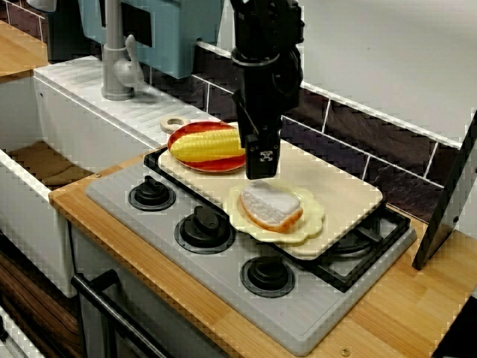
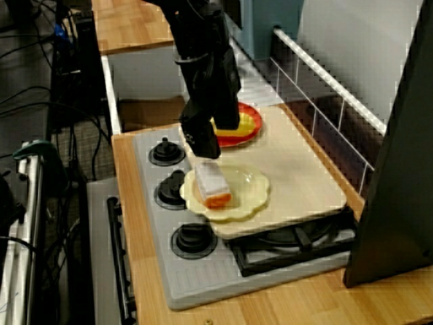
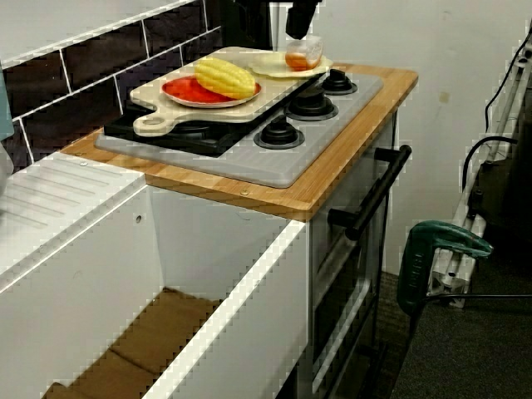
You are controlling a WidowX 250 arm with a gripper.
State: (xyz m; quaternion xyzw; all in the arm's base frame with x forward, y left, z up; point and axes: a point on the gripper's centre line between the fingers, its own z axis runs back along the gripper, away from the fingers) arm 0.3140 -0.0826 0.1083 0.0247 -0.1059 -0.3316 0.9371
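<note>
Bread slice (image 1: 270, 206), just one, lies on one pale plate (image 1: 317, 213) under the gripper (image 1: 261, 171). I cannot tell whether its fingers are parted or clenched. One corn cob (image 1: 207, 145) rests on one red plate (image 1: 212, 166).

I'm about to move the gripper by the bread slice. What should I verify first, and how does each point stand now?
1. Gripper lined up over the bread slice: ok, it hangs at the slice's back edge.
2. Jaws open or shut: cannot tell, they read as one dark block.
3. Contact with the slice: cannot tell in any view.
4. Slice fully on the yellow plate: ok.
5. Corn cob out of the way: ok, it lies on the red plate, apart from the yellow plate.
6. Cutting board seated on the stove: ok, it looks flat.
</note>
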